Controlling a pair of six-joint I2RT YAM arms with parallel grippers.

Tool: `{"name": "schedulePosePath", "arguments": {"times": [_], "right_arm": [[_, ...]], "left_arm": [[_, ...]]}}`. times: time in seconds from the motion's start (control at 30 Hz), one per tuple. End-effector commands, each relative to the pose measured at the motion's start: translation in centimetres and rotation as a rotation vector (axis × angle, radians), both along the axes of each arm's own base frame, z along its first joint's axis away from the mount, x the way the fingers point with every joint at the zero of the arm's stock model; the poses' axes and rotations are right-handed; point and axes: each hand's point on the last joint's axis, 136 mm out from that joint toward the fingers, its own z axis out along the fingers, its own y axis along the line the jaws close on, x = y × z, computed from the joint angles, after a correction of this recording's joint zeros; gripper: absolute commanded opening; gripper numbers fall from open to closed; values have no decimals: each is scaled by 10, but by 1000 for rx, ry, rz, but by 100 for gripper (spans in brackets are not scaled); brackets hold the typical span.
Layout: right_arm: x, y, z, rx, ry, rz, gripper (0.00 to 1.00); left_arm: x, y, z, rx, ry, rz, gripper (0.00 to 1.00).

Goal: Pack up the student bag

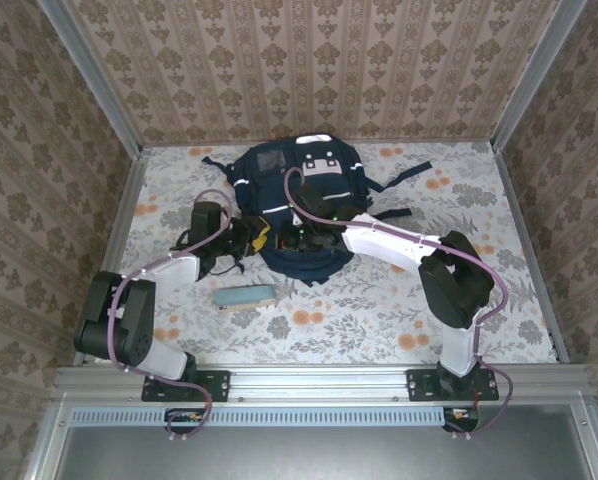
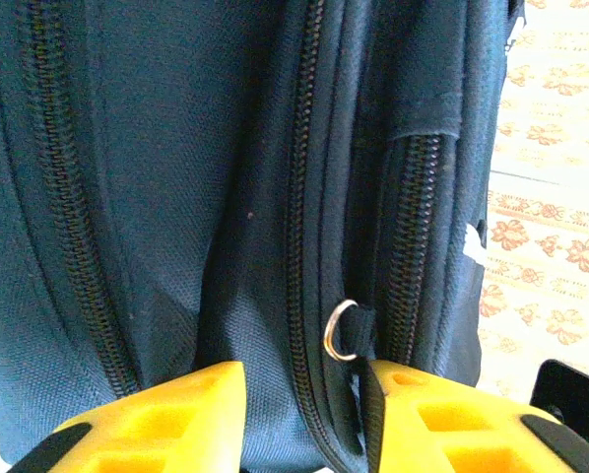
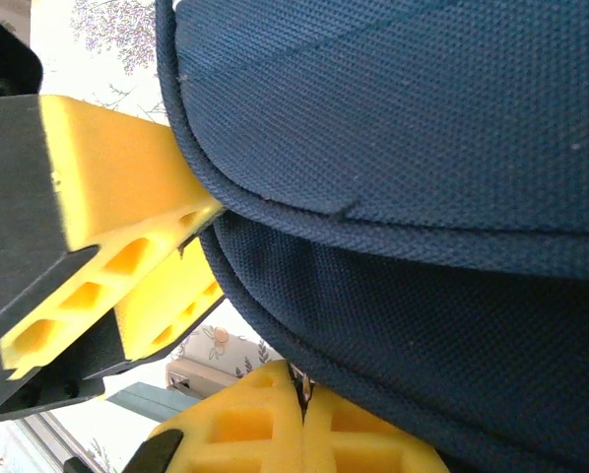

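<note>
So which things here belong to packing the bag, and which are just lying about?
In the job: student bag; its zip ring, between the open left jaws; right jaws, shut at the bag's near edge.
Lying about: teal flat case on the table, untouched, perhaps waiting to be packed.

Both arms, the left arm (image 1: 119,325) and the right arm (image 1: 454,285), pair chunky black joint housings with smooth white link shells. A lilac cable (image 1: 292,195) trails along each. Black base plates (image 1: 204,383) sit beneath them. The fingers (image 2: 166,424) are bright yellow wedges with moulded cut-outs, edged in black.
</note>
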Motion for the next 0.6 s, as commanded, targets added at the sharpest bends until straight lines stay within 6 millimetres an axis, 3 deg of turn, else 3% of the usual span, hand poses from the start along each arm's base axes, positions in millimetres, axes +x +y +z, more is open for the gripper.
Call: {"name": "schedulePosePath", "arguments": {"times": [0.0, 0.13, 0.27, 0.43, 0.57], "right_arm": [[2, 13, 14, 39, -35, 21, 0], [0, 13, 12, 30, -33, 26, 0], [0, -2, 4, -52, -40, -4, 0], [0, -60, -11, -275, -62, -119, 0], [-2, -107, -14, -356, -66, -218, 0]], "left_arm": [[7, -13, 14, -40, -38, -27, 33], [9, -15, 11, -41, -34, -27, 28], [10, -11, 6, -9, -36, -20, 14], [12, 0, -1, 48, -38, -9, 5], [14, 6, -6, 74, -42, -8, 0]]}}
